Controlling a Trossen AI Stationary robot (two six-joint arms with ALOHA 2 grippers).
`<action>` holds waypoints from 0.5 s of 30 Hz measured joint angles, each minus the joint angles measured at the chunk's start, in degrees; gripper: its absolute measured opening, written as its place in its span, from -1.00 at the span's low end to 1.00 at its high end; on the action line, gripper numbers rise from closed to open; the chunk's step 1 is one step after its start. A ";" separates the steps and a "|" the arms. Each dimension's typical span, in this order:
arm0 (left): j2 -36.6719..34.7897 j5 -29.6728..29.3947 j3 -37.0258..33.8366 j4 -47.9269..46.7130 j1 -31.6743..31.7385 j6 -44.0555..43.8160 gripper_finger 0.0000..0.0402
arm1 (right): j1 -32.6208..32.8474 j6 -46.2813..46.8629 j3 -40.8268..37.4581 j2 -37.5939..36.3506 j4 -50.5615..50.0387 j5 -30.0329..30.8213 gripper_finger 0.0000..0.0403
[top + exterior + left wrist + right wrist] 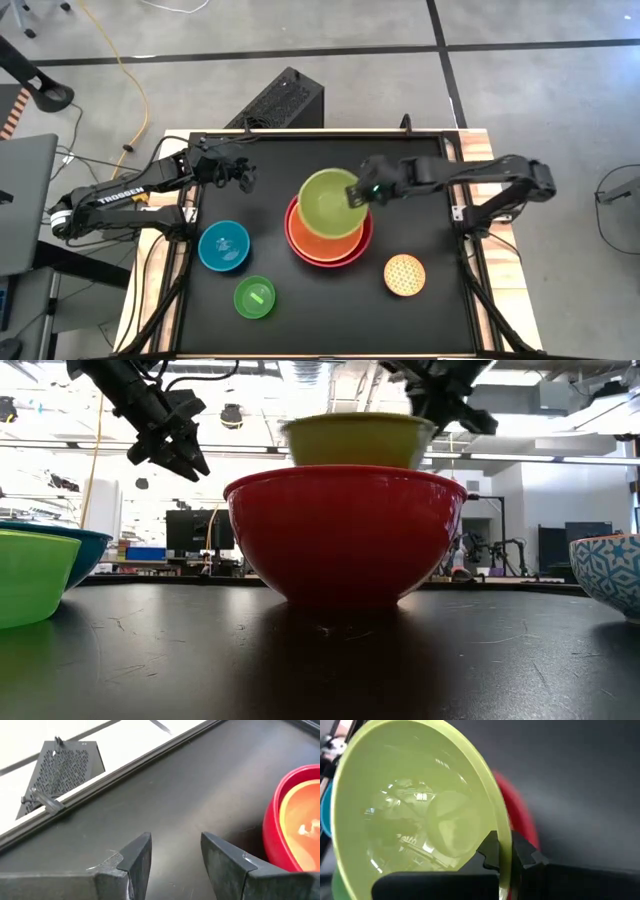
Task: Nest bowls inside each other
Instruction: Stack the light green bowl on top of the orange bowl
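Overhead: straight down on the whole table [330, 310]. Low: level from the near edge, facing the room, set back from the red bowl [345, 535], also seen from overhead and the left wrist. Right wrist: close above the olive-green bowl [420, 820].

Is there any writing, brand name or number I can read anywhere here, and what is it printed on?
"TROSSEN": white letters on the left arm, seen from above.
Nothing else is readable: the bowls carry no lettering, and the screens and gear in the room behind the table are too small and blurred to read.
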 joint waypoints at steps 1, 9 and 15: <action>0.02 0.00 0.00 -0.01 -0.02 0.51 -0.20 | 1.08 1.13 0.00 1.24 1.19 0.00 -0.94; 0.02 1.56 0.00 -0.04 0.00 1.78 -0.20 | 3.66 5.87 0.00 8.17 4.31 -0.09 -0.94; 0.01 3.18 0.00 -0.55 -0.02 2.16 -0.20 | 2.59 5.52 0.02 11.87 4.77 -1.19 -0.94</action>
